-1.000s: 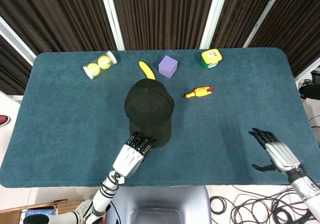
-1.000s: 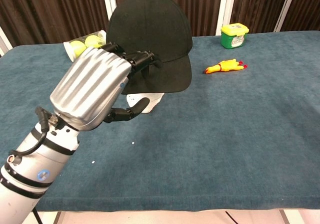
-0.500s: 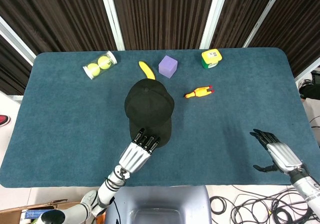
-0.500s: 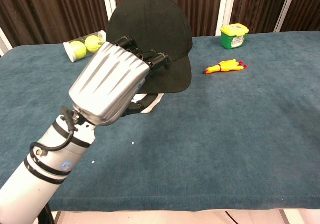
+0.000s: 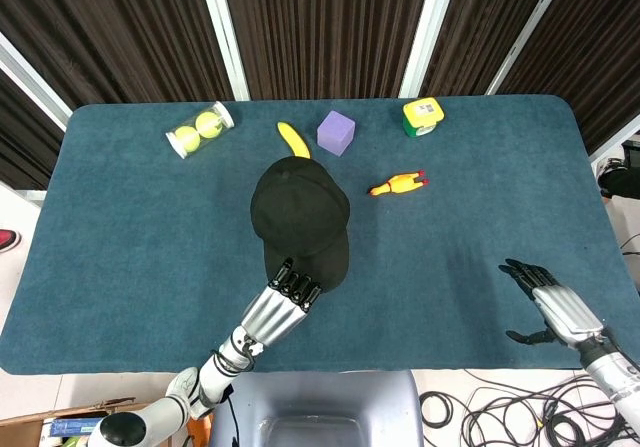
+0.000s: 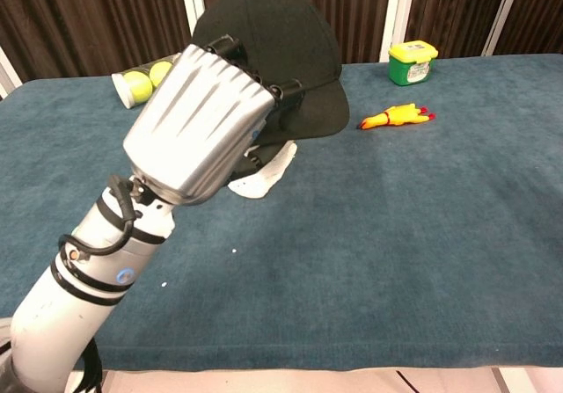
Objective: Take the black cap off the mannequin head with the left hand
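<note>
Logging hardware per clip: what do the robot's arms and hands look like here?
Left hand: ribbed silver back shell, black fingers. Its white forearm has black bands, a thin black cable at the wrist, and a small blue dot. Right hand: the same silver shell with black fingers, on a silver-grey wrist.

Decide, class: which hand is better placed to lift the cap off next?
Left. The left hand already reaches the black cap's brim; the right hand rests open near the table's far right edge.

Bright even overhead light, soft shadows, sharp focus, no glare
</note>
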Robot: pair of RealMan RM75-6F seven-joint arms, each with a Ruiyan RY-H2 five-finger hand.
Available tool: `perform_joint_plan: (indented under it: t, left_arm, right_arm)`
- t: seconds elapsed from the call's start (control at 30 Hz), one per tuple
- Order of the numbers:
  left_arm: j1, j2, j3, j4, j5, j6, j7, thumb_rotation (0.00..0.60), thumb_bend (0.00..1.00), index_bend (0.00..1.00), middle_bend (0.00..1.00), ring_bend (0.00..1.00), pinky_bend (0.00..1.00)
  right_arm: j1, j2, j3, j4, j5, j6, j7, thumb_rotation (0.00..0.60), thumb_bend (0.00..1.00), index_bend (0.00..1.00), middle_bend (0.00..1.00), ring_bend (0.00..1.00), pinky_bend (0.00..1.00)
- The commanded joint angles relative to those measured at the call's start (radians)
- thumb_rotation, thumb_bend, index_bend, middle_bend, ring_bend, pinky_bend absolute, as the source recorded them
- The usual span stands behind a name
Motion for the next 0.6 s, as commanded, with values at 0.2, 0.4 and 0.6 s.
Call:
perform_joint_plan:
  t: [0.2,0.4,0.6]
  left_arm:
    - [-0.055,0.029,0.003,0.025,-0.008,0.052,0.025,0.600,0.55,0.76,0.81,0.79,0.52]
    - [-0.102,0.089,0.020,0.014,0.017,0.090,0.077,0.600,0.59,0.77,0.82,0.81,0.53]
    - [-0.151,0.157,-0.003,-0.004,0.006,0.106,0.108,0.600,0.61,0.77,0.84,0.82,0.55]
  right_arm:
    - [0.003,-0.005,0.000,0.006,0.006,-0.006,0.002,0.600,0.12,0.00,0.00,0.00,0.00]
    - [0.005,-0.006,-0.002,0.003,0.005,-0.008,-0.001,0.600,0.12,0.00,0.00,0.00,0.00]
    - [0.000,-0.004,-0.003,-0.004,0.010,-0.005,-0.012,0.600,0.12,0.00,0.00,0.00,0.00]
